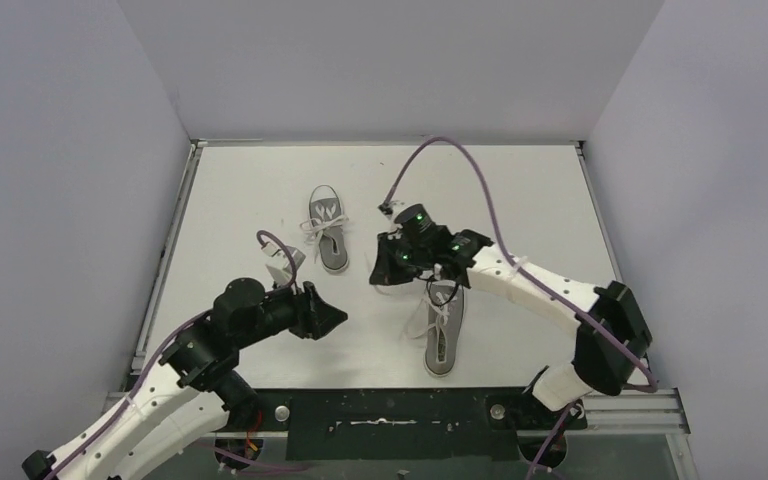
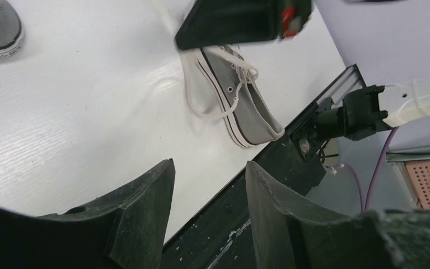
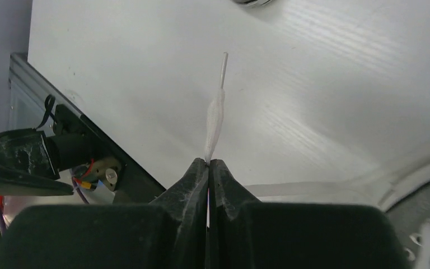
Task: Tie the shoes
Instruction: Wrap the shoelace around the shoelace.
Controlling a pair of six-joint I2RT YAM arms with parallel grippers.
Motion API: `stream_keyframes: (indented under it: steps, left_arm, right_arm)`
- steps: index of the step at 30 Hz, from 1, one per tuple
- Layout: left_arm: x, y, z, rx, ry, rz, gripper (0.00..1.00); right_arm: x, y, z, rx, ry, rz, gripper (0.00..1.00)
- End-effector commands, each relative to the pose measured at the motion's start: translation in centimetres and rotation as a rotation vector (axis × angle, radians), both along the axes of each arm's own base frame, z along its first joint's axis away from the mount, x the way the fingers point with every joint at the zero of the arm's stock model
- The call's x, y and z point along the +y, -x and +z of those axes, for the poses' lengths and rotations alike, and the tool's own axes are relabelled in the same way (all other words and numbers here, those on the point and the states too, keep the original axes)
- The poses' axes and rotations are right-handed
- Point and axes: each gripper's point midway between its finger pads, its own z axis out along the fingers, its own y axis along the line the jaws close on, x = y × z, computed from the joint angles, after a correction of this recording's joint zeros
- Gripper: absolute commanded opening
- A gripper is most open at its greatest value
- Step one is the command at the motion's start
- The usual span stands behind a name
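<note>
Right hand [image 3: 208,163] clamped on white lace tip [image 3: 215,115] of near small grey canvas sneaker [image 1: 444,335] on white table [image 1: 520,190]; left hand [image 2: 210,165] parted, empty. We judge no knot yet; far grey sneaker [image 1: 328,228] unclear.

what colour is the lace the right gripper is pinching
White. The lace in the right gripper shows best in the right wrist view.

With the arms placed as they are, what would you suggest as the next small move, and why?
Probably pull the right gripper gently away from the near grey canvas sneaker to tension the white lace end pinched in its shut jaws. The left gripper hangs open and empty, free to assist.
</note>
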Motion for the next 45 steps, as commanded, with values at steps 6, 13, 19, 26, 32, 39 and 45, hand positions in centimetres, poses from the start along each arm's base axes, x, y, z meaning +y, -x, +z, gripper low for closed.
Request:
stream_keyframes:
  steps: [6, 13, 19, 26, 32, 39, 45]
  left_arm:
    - [5.1, 1.2, -0.5, 0.01, -0.008, 0.196, 0.47]
    - [5.4, 1.7, -0.6, 0.026, 0.017, 0.207, 0.47]
    - [5.1, 2.1, -0.3, 0.028, 0.029, 0.186, 0.47]
    - [4.1, 2.9, -0.5, 0.083, 0.007, 0.111, 0.47]
    - [3.8, 3.1, -0.4, 0.087, 0.022, 0.095, 0.47]
    - [3.0, 2.9, 0.1, 0.079, 0.011, 0.059, 0.47]
    - [0.8, 2.5, 0.5, 0.031, 0.012, -0.067, 0.56]
  right_arm:
    - [7.3, 3.4, -3.2, 0.125, 0.023, 0.154, 0.34]
    - [-2.9, -0.8, -7.1, 0.114, 0.514, -0.094, 0.61]
    - [-6.2, -4.9, -9.6, 0.159, 0.601, -0.32, 0.54]
    - [-8.3, -6.7, -12.4, 0.155, 0.698, -0.345, 0.52]
    - [-9.5, -7.6, -14.3, 0.191, 0.674, -0.358, 0.52]
    - [-8.4, -7.2, -17.2, 0.244, 0.636, -0.329, 0.45]
    - [-6.6, -7.7, -14.8, 0.184, 0.499, -0.293, 0.0]
